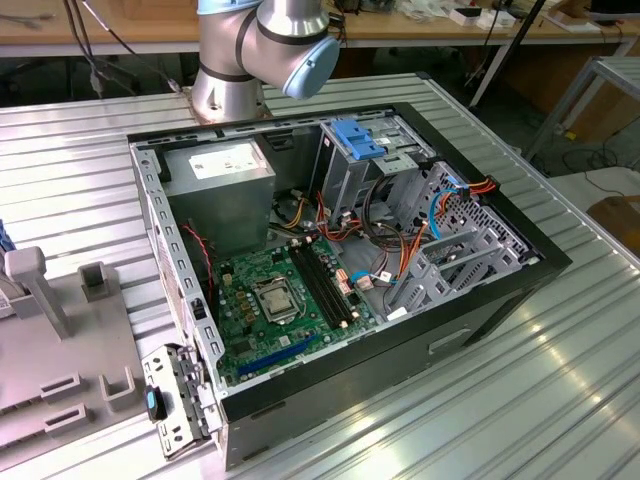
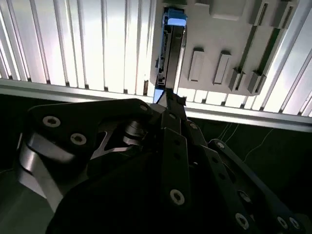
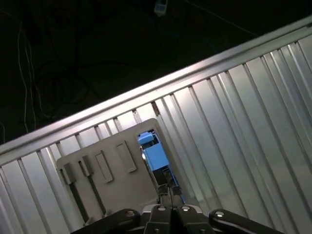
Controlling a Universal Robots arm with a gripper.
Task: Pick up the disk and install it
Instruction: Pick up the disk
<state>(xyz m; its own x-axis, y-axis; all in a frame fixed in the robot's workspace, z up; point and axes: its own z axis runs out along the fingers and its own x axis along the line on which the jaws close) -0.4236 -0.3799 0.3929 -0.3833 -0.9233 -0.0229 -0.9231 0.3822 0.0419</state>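
Disk stands on edge in its holder, not yet installed. The gripper is at its end; it grips nothing.

The exterior view looks down at a slant from high above the ribbed table, far enough off to take in the whole open computer case, with the arm's base at the far side. The second wrist view peers closely past the gripper at the grey slotted plate and the disk. The first wrist view sees the same plate, disk and table edge from farther back; the exterior view's left also shows the plate
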